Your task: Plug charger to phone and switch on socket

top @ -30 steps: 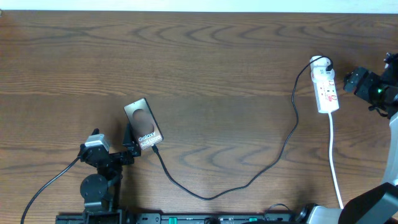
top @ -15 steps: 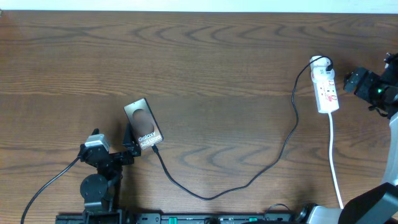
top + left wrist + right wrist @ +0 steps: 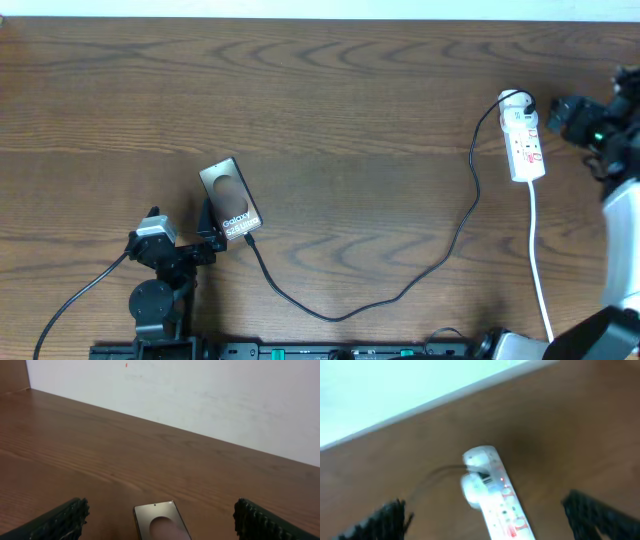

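The phone [image 3: 230,200] lies face up at the table's left; it also shows in the left wrist view [image 3: 161,522]. The thin black charger [image 3: 400,290] runs from the phone's near edge in a loop to a plug [image 3: 515,100] at the far end of the white socket [image 3: 526,140]. Whether the tip sits fully in the phone, I cannot tell. My left gripper [image 3: 207,232] is open at the phone's near left corner, its fingers [image 3: 160,512] spread either side of the phone. My right gripper [image 3: 553,112] is open just right of the socket's plug end; the blurred right wrist view shows the socket [image 3: 502,505] between the fingers [image 3: 490,517].
The socket's white cord [image 3: 538,260] runs toward the table's near edge at the right. A white wall [image 3: 200,395] borders the table's far edge. The left arm's base [image 3: 152,300] and its thicker black cable stand at the near left.
My right gripper has moved toward the far edge, closer to the socket's plug end. The left gripper, phone and charger have not moved.
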Robot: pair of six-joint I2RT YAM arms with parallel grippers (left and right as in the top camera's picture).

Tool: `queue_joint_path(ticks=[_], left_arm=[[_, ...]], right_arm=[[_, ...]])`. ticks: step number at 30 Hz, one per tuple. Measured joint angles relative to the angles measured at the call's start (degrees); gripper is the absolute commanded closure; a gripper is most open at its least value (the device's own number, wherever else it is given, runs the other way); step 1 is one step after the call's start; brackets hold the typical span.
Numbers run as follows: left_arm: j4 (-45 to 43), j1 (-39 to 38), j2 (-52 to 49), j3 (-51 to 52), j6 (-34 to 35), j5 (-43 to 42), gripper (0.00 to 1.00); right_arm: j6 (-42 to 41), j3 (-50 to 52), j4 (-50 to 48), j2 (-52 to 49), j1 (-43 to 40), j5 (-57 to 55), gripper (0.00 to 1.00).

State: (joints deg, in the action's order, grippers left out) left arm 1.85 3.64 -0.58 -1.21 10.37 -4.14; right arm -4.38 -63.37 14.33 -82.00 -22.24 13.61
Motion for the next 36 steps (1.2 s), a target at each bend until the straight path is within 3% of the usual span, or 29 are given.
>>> queue_joint_path(ticks=[3, 12, 18, 24, 36], left_arm=[[0.0, 0.0, 0.0, 0.0, 0.1, 0.0, 0.05], [0.0, 0.0, 0.0, 0.0, 0.1, 0.1, 0.05], [0.0, 0.0, 0.0, 0.0, 0.1, 0.0, 0.05], [0.0, 0.0, 0.0, 0.0, 0.1, 0.0, 0.05], [0.1, 0.0, 0.0, 0.0, 0.1, 0.0, 0.05]], right_arm=[[0.0, 9.0, -14.5, 4.3, 5.6, -1.9, 0.01], [0.0, 35.9, -42.9, 21.5, 15.6, -9.5, 0.01], [0.0, 51.4, -52.9, 32.6, 16.1, -11.3, 0.01], [0.0, 61.7, -50.6, 44.3, 16.1, -12.0, 0.01], [0.0, 63.0, -10.9, 69.2, 16.1, -13.4, 0.01]])
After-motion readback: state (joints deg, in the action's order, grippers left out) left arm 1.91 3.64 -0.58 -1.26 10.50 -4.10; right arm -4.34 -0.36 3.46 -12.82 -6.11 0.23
